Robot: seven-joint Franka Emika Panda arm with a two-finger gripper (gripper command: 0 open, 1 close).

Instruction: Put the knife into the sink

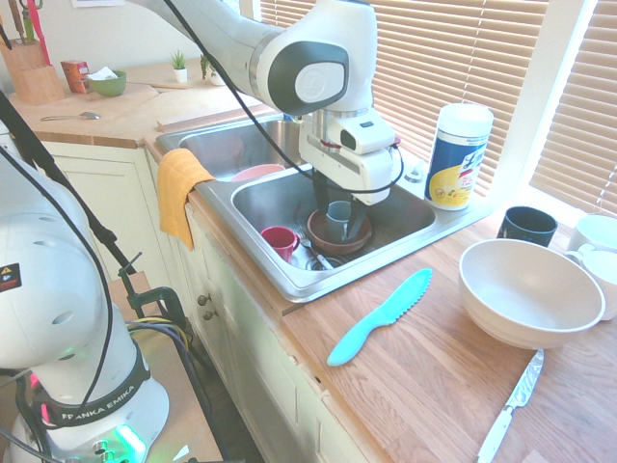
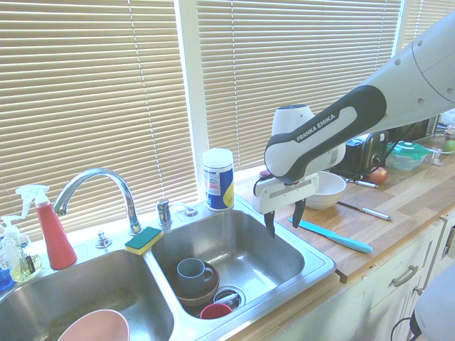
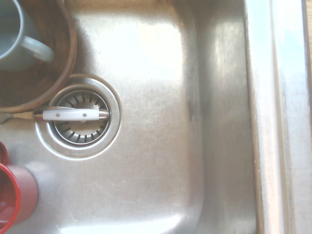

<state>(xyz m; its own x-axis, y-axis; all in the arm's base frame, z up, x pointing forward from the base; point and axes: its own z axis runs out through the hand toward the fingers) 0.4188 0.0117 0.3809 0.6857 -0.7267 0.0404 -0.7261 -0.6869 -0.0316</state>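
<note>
The turquoise knife (image 1: 380, 315) lies flat on the wooden counter, just right of the sink (image 1: 390, 246), and shows as a blue strip (image 2: 334, 237) in the second exterior view. My gripper (image 2: 284, 217) hangs open and empty above the right basin (image 2: 284, 273), its dark fingers (image 2: 270, 222) spread apart. It is over the basin's floor, left of the knife and apart from it. The wrist view looks straight down at the steel basin floor (image 3: 161, 161) and drain (image 3: 80, 117).
In the basin stand a brown bowl (image 1: 337, 234) holding a grey mug (image 2: 193, 271), a red cup (image 1: 281, 240) and a white-handled utensil (image 3: 73, 115) across the drain. A wipes canister (image 1: 457, 156), white bowl (image 1: 528, 292), black mug (image 1: 526, 225) and metal knife (image 1: 511, 405) are on the counter.
</note>
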